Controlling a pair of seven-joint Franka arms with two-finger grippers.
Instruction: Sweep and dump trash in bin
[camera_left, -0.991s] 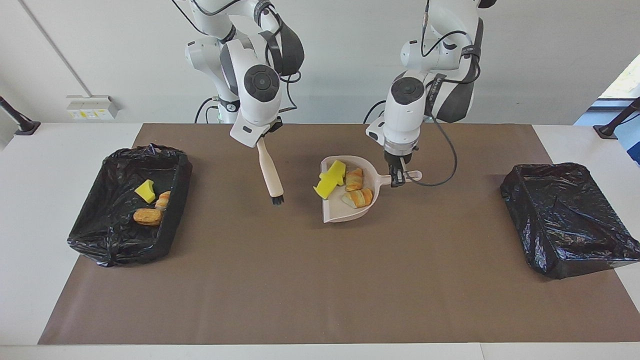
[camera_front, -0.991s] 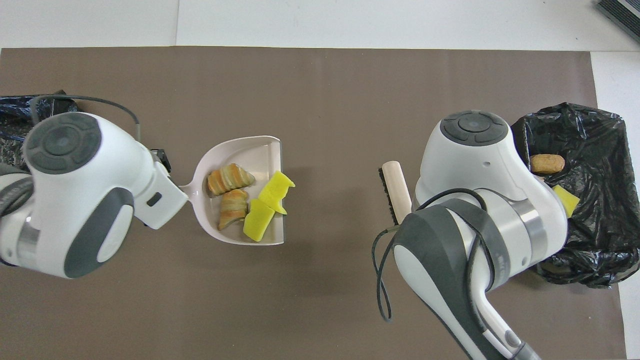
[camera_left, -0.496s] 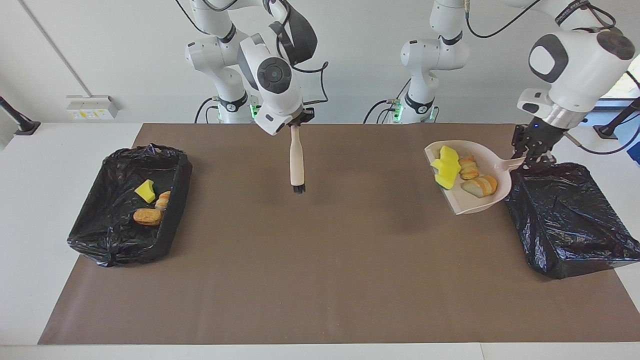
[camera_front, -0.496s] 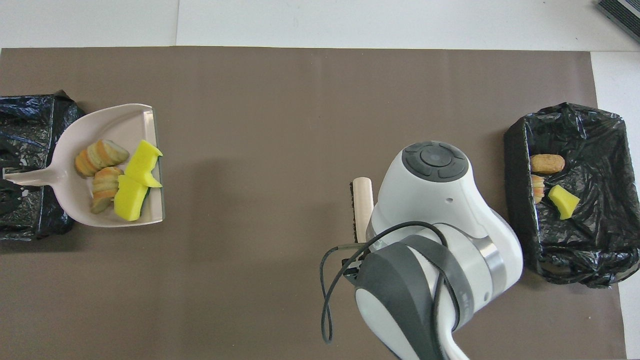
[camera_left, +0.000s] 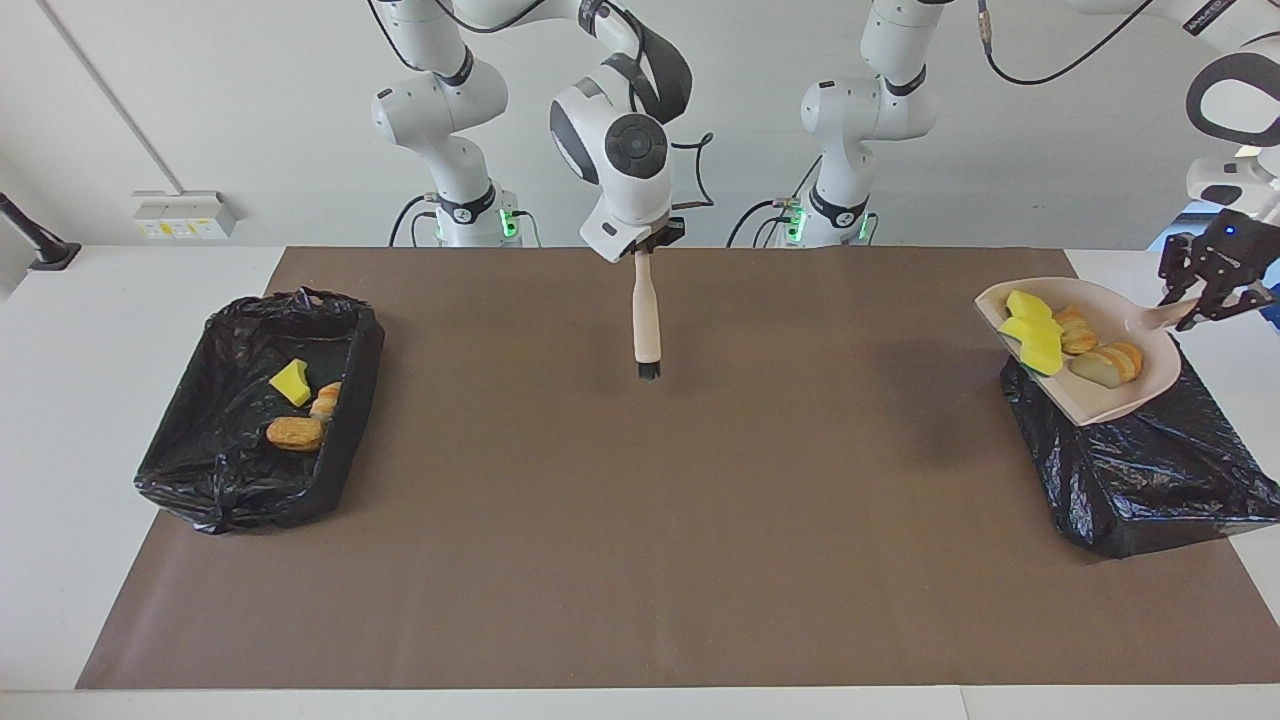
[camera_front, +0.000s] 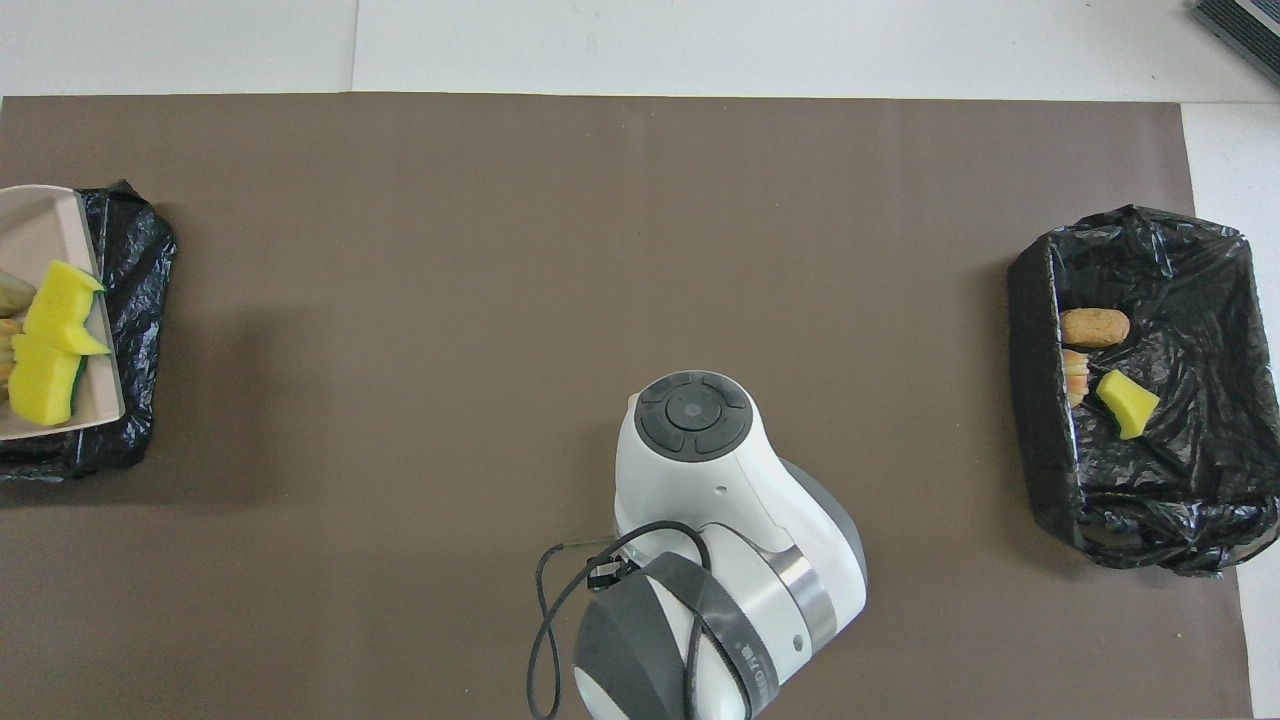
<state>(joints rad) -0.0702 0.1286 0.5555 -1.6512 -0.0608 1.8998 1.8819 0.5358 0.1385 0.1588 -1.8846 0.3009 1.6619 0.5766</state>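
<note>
Four scraps (camera_left: 1062, 342) on dustpan (camera_left: 1095, 400) half cropped overhead, left pincer (camera_left: 1212, 290) clamping its handle, right pincer (camera_left: 648, 243) gripping brush (camera_left: 646, 320)

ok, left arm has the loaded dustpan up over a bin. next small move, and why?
Probably tip the dustpan so its open lip drops into the black bin under it. The left pincer grips the handle, the pan sits roughly level above the bin, and the trash is in it. The right pincer holds the brush, still moving.
</note>
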